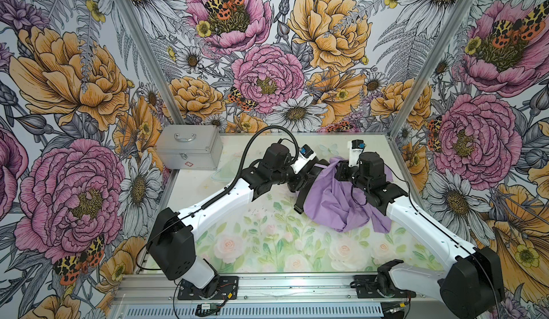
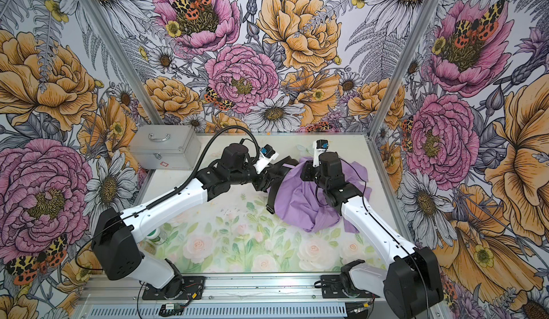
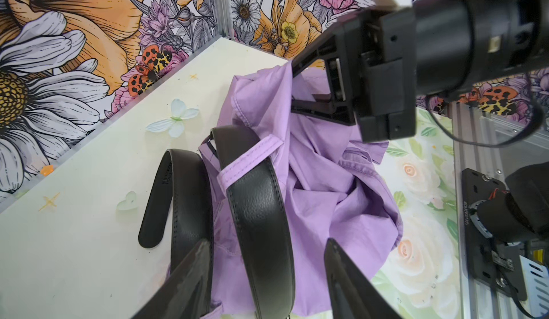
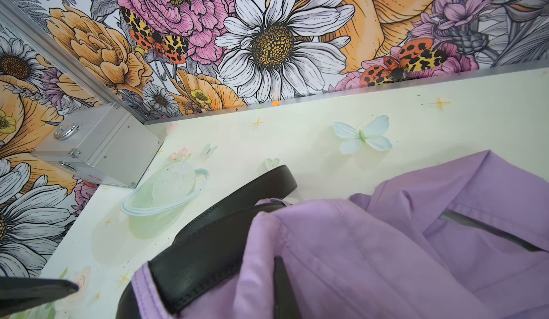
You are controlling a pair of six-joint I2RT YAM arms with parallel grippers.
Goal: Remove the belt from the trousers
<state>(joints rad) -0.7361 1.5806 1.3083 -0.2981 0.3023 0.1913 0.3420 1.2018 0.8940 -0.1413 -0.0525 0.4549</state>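
Two things matter: while the right end effector [image 3: 294,86] pinches the trousers [image 3: 326,201], we should close the spread left end effector [image 3: 267,243] squarely on the belt [image 3: 255,201] lying between its jaws, then pull along its length.

arms [image 1: 219,210]: white shells, black joints | hose [image 1: 241,161]: black, seemingly ribbed

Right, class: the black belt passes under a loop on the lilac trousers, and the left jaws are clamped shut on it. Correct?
No: the left jaws stand open either side of the belt, as the left wrist view shows. The rest holds.
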